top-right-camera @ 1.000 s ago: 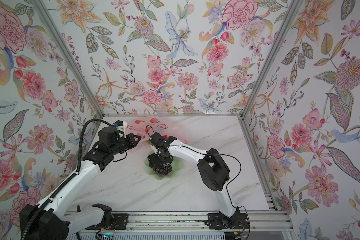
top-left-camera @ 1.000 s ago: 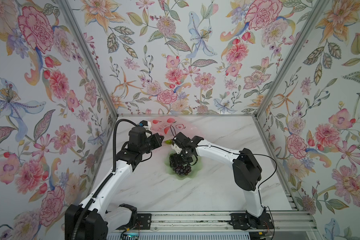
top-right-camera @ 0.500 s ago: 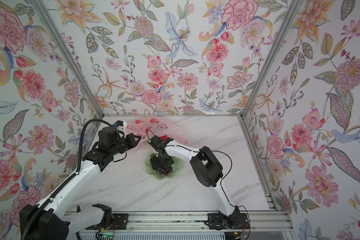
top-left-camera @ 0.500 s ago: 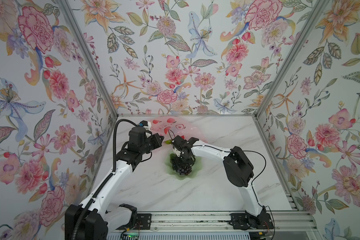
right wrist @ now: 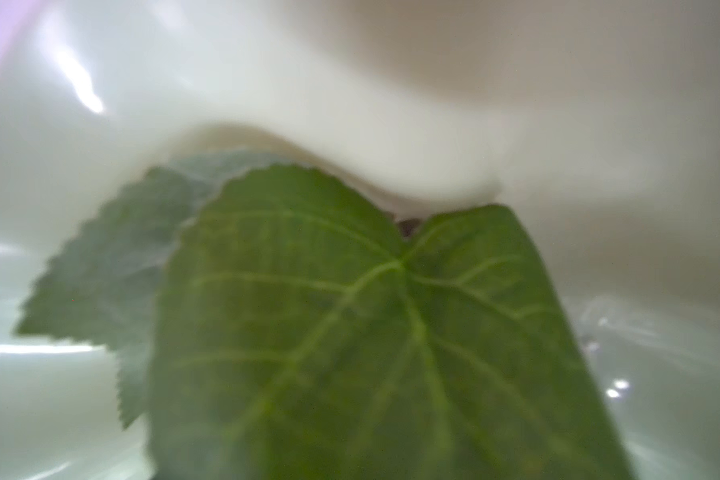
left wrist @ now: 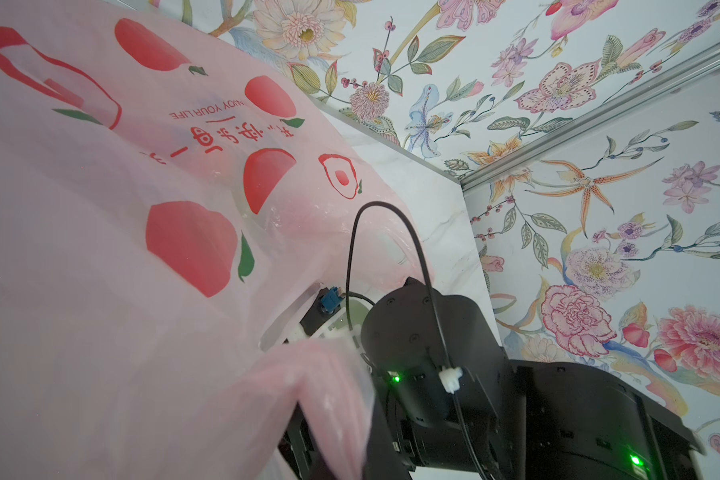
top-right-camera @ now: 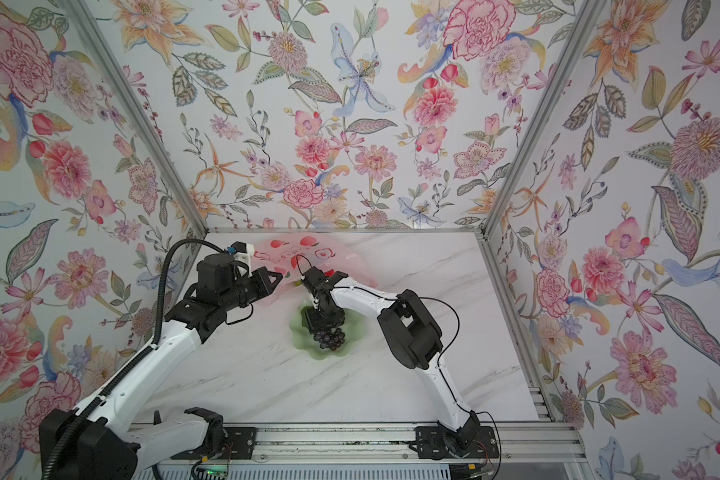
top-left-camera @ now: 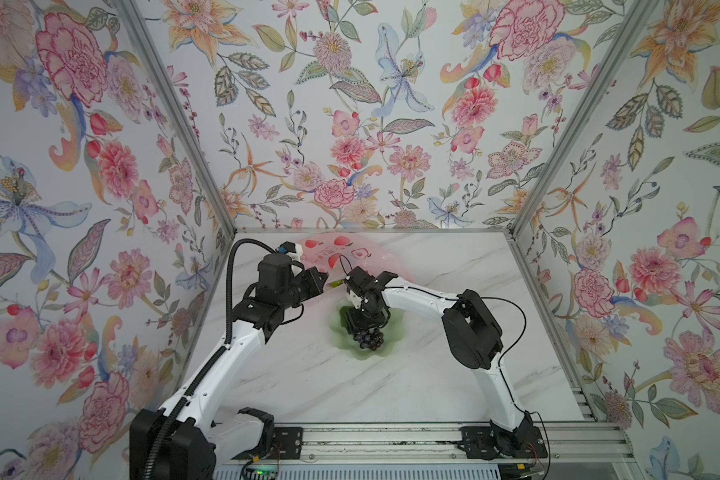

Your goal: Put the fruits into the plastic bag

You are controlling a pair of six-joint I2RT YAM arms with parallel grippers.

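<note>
plastic bag [left wrist: 184,187]: bunched edge pinched tight in my left claw [top-left-camera: 323,279], held up so its mouth faces my right claw [top-left-camera: 364,323], I judge | dish [top-left-camera: 385,352]: under right claw | grapes [top-left-camera: 369,338]: in dish beneath that claw, leaf [right wrist: 350,332] end nearest it, bunch lying lengthwise toward my base | right claw's spread: cannot tell
</note>
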